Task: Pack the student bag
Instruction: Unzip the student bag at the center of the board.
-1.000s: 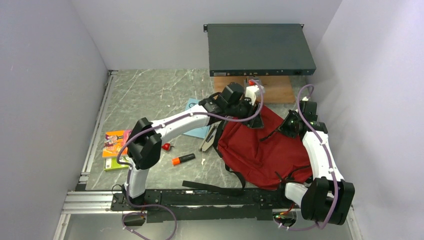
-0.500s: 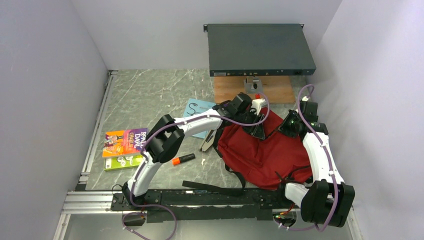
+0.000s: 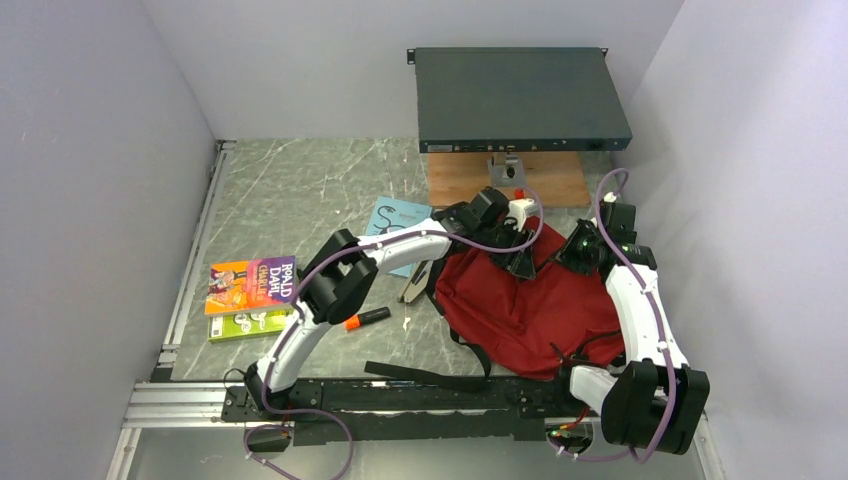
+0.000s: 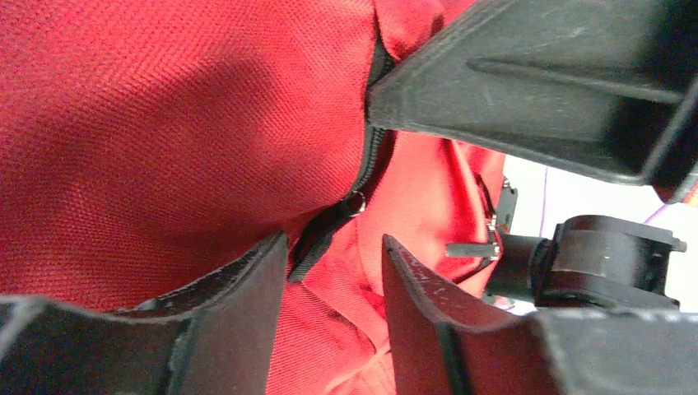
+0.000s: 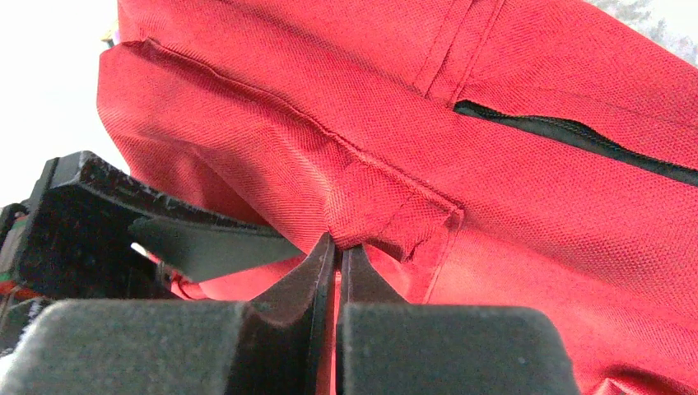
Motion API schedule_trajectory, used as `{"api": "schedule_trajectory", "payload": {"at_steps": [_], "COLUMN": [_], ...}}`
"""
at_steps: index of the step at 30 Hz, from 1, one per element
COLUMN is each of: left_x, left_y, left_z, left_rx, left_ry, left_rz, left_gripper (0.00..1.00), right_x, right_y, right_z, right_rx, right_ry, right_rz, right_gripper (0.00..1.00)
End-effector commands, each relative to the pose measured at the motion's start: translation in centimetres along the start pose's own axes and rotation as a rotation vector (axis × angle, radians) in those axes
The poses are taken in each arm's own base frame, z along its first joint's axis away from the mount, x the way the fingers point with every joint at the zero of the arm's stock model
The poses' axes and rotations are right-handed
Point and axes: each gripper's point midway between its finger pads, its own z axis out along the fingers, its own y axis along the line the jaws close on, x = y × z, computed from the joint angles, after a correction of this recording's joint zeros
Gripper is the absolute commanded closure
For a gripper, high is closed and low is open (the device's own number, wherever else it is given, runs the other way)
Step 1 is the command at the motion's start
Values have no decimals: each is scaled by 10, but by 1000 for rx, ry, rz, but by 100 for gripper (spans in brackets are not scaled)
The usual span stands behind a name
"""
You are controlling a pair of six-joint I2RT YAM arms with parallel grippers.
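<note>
The dark red student bag (image 3: pixel 520 305) lies at the right of the table, with its black straps (image 3: pixel 430 378) trailing toward the near edge. My left gripper (image 3: pixel 520 262) is low over the bag's top and open. In the left wrist view the gripper (image 4: pixel 333 247) has the black zipper pull tab (image 4: pixel 317 240) just ahead of its gap, close to the left fingertip (image 4: pixel 276 251). My right gripper (image 3: pixel 577 250) is shut on a fold of the bag's red fabric (image 5: pixel 387 210), as the right wrist view (image 5: pixel 337 244) shows. The bag's inside is hidden.
A Roald Dahl book (image 3: pixel 250 285) and a green book (image 3: pixel 232 326) lie at the left. A light blue booklet (image 3: pixel 392 215) is partly under the left arm. An orange marker (image 3: pixel 366 318) lies mid-table. A black rack unit (image 3: pixel 520 95) and a wooden board (image 3: pixel 545 180) stand behind.
My left arm has swung forward and lowered its gripper onto the bag's top, uncovering the Roald Dahl book. The right gripper has kept its hold and place.
</note>
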Motion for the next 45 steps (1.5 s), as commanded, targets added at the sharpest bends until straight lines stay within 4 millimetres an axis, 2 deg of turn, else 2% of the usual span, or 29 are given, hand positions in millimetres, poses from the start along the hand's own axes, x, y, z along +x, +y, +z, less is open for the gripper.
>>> {"api": "schedule_trajectory", "payload": {"at_steps": [1, 3, 5, 10, 11, 15, 19, 24, 26, 28, 33, 41, 43, 45], "left_x": [-9, -8, -7, 0, 0, 1, -1, -3, -6, -7, -10, -10, -9, -8], "left_y": [5, 10, 8, -5, -9, -12, -14, -18, -19, -21, -25, -28, -28, -26], "left_z": [5, 7, 9, 13, 11, 4, -3, -5, -8, -10, -11, -15, -16, -16], "left_rx": [-49, -65, -48, 27, 37, 28, 11, 14, 11, 12, 25, 24, 21, 10], "left_ry": [-25, -20, -15, -5, -5, -9, -18, -21, -28, -32, -38, -38, -38, -33], "left_rz": [67, 75, 76, 67, 73, 89, 105, 96, 99, 100, 93, 87, 82, 68], "left_gripper": [46, 41, 41, 51, 55, 83, 99, 100, 100, 100, 100, 100, 100, 100], "right_x": [-11, -11, -11, -11, -11, -10, -11, -9, -5, 0, 14, 25, 26, 23], "right_y": [14, 14, 15, 14, 14, 14, 11, 5, 3, 6, 5, 0, 0, -2], "right_z": [-4, -5, -5, -5, -4, -2, -1, 1, 2, 2, 6, 12, 14, 16], "right_rx": [-67, -69, -73, -72, -74, -73, -56, -3, 37, 49, 33, 35, 35, 50], "right_ry": [-47, -48, -49, -50, -48, -44, -44, -35, -24, -21, 6, 24, 26, 15], "right_rz": [-30, -30, -31, -31, -31, -31, -38, -69, -104, -127, -101, -104, -103, -92], "right_gripper": [100, 100, 100, 100, 100, 100, 100, 100, 85, 78, 77, 75, 79, 100]}}
